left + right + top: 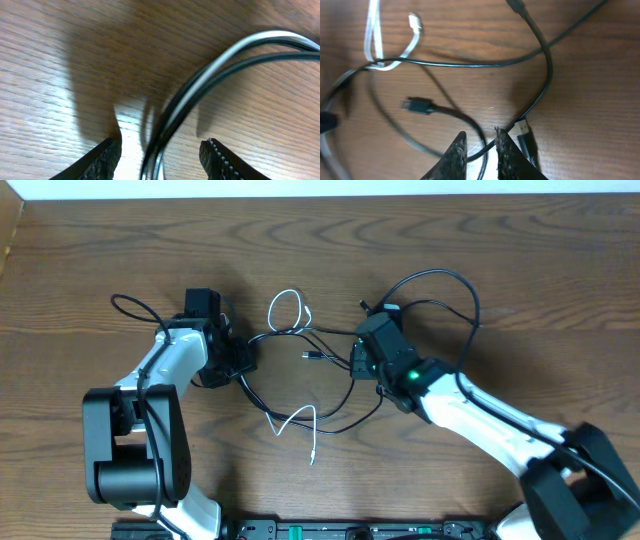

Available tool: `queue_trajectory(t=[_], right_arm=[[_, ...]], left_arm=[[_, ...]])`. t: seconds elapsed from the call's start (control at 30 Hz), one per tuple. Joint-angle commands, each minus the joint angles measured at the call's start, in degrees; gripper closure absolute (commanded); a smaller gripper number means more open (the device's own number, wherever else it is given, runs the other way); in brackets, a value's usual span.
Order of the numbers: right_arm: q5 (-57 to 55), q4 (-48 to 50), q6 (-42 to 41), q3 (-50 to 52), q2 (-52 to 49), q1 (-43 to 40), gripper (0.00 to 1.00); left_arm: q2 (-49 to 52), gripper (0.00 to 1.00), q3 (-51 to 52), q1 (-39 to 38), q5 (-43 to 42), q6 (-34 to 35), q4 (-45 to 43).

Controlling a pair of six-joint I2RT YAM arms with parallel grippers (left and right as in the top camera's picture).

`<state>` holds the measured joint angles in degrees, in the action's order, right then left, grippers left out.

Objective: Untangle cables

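Cables (pixel 220 59) run through the released left hand (pixel 161 150) (right hand (pixel 481 137): cannot tell).

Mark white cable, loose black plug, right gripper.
white cable (pixel 371 30), right wrist view, on its upper strand.
black plug (pixel 417 106), right wrist view, on the plug body.
right gripper (pixel 480 137), right wrist view, midway between its fingertips.

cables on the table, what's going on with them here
Two robot arms are working on a tangle of cables lying on a wooden table. The left end effector is low over the left side, jaws apart, with a white cable and a black cable running loose between them. The right end effector has its jaws nearly together around a thin black cord; whether it grips is unclear. The cables cross mid-table, not yet untangled.
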<state>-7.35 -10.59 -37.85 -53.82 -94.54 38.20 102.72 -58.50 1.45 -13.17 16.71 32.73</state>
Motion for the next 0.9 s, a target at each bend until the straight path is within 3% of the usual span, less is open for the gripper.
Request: queue_trajectory(t=[0.0,0.07,0.23,0.47,0.57,0.6,0.73,0.77,0.87], right_arm=[[-2.54,0.59,-0.31,0.04,-5.38,-0.24,0.76],[-2.34,0.55,-0.39,0.04,-7.72,-0.24,0.69],[-1.75,0.52,-0.37,0.04,-12.35,-0.28,0.66],[9.79,-1.11,-0.22,0.04,-12.72,-0.26,0.66],[14.10,-3.02,-0.17,0.04,-12.72,0.11,0.64],[14.21,-3.74,-0.17,0.04,-12.72,0.33,0.64],[13.81,-4.63,3.54,0.04,-12.72,1.40,0.62],[13.25,-4.61,3.91,0.04,-12.72,1.64,0.60],[11.19,-4.59,3.89,0.04,-12.72,2.03,0.58]], left_arm=[[0.70,0.43,0.33,0.09,-4.98,-0.66,-0.11],[0.70,0.44,0.33,0.07,-7.02,-2.12,-0.33],[0.70,0.44,0.33,0.09,-7.41,-2.25,-0.46],[0.70,0.71,0.33,0.09,-7.39,-3.61,-0.28],[0.70,0.70,0.33,0.09,-6.58,-3.58,-0.28],[0.70,0.64,0.33,0.09,-5.35,-3.56,-0.20],[0.70,0.59,0.33,0.09,2.03,-3.50,0.50],[0.70,0.53,0.33,0.09,3.34,-3.48,0.68],[0.70,0.59,0.33,0.09,4.07,-3.10,1.05]])
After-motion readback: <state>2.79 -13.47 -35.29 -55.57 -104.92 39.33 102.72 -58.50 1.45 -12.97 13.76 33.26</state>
